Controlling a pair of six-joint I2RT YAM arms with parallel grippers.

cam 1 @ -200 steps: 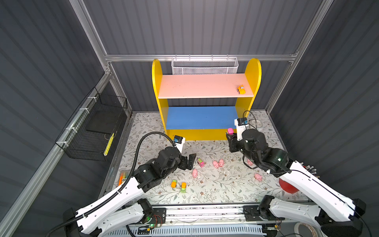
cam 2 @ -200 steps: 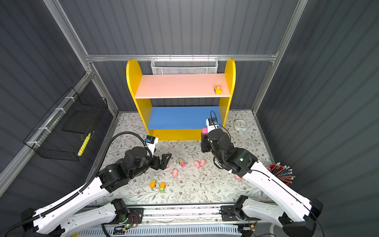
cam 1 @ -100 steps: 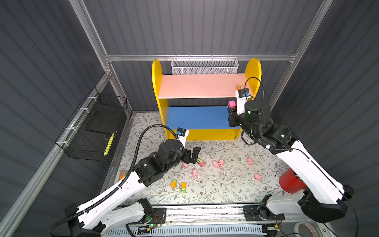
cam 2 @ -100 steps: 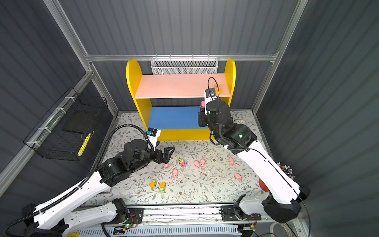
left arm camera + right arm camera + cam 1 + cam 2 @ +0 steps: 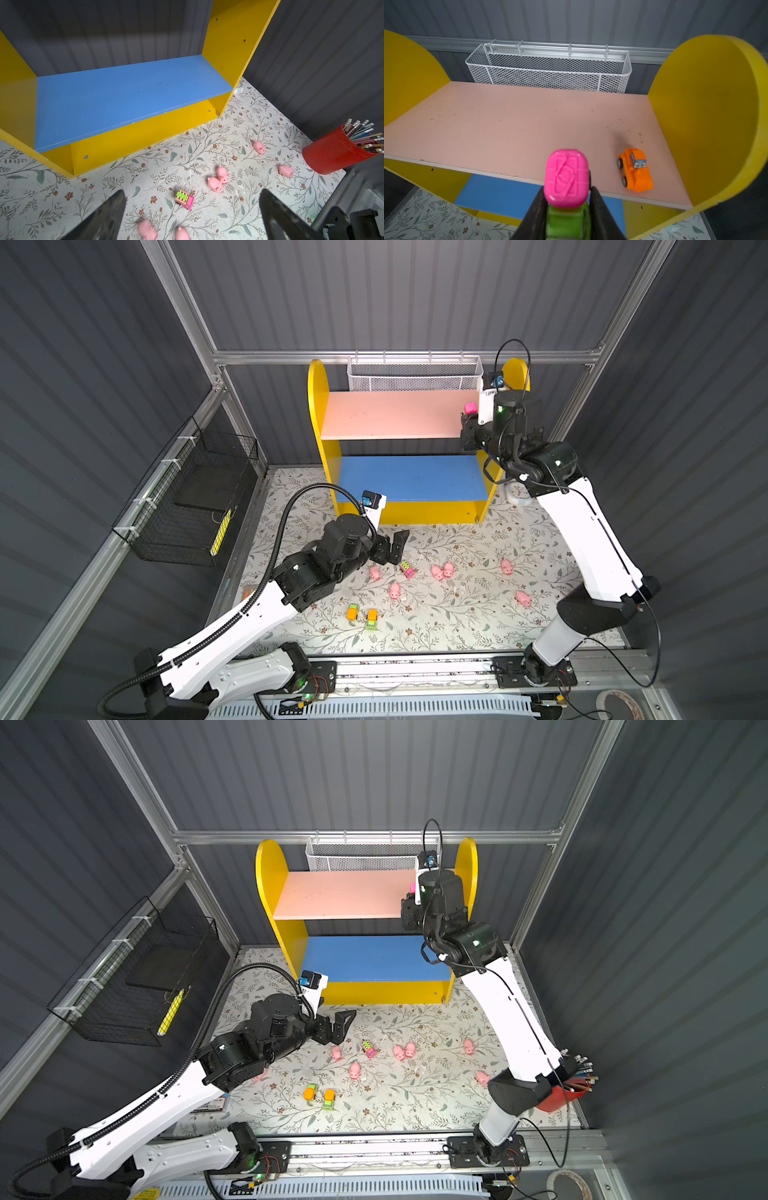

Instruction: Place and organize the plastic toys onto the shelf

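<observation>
The shelf [image 5: 318, 406] has a pink upper board [image 5: 390, 414] and a blue lower board [image 5: 411, 477]. My right gripper [image 5: 468, 423] is shut on a pink-and-green toy vehicle [image 5: 566, 178] at the front right edge of the upper board. To the right of it an orange vehicle [image 5: 635, 169] stands on that board. My left gripper [image 5: 395, 547] hangs open over the floor, with a pink-and-green truck [image 5: 185, 199] below its jaws. Several pink pigs [image 5: 436, 572] lie scattered on the floor. An orange vehicle [image 5: 352, 612] and a yellow-green vehicle [image 5: 372, 619] sit nearer the front.
A white mesh basket [image 5: 415, 373] hangs behind the shelf top. A black wire basket [image 5: 191, 497] is fixed to the left wall. A red cup of pencils [image 5: 332, 151] stands at the floor's right edge. A round white clock [image 5: 517, 493] lies beside the shelf's right foot.
My right arm rose from near the lower board to the upper board with the pink-and-green vehicle in its grip. My left gripper shifted a little to the right, toward the truck, still open.
</observation>
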